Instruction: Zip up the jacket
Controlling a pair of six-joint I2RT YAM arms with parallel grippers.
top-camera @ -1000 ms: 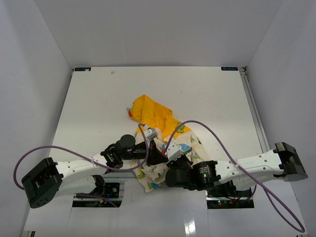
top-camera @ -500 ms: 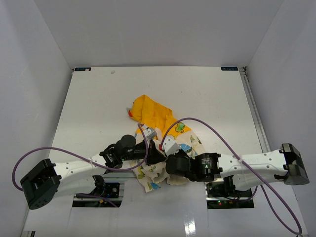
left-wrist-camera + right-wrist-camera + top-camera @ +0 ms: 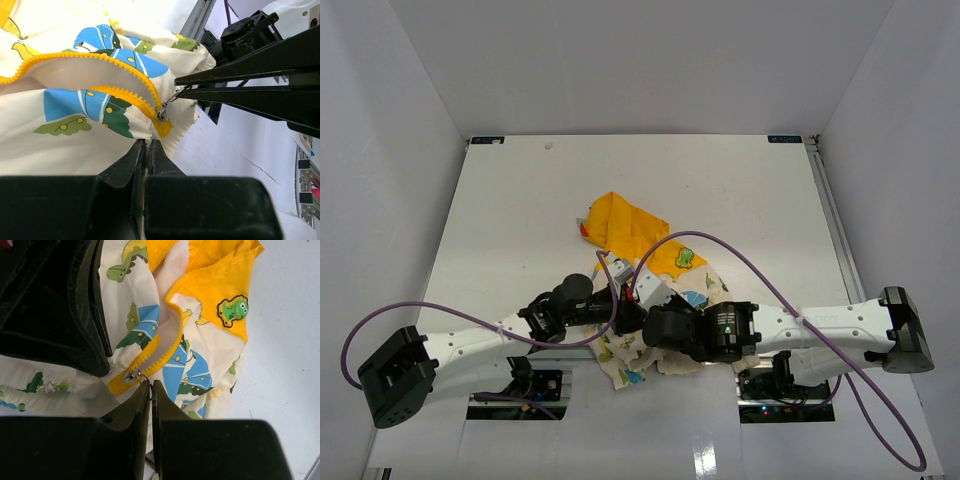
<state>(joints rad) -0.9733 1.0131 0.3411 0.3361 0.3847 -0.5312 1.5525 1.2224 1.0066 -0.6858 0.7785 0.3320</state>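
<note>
So there's the white table (image 3: 500, 220), and the jacket (image 3: 645, 235) is crumpled on it a bit near of centre, with the yellow hood (image 3: 620, 220) on the far side and the printed cream body on the near side. The left gripper (image 3: 148, 150) has its fingers almost together, nipping the cream fabric right by the bottom end of the yellow zipper (image 3: 125, 95). The right gripper (image 3: 150, 387) comes in from the right, pinched tight on the little metal zipper pull (image 3: 141, 376), which sits low, and the teeth past it are spread apart.
</note>
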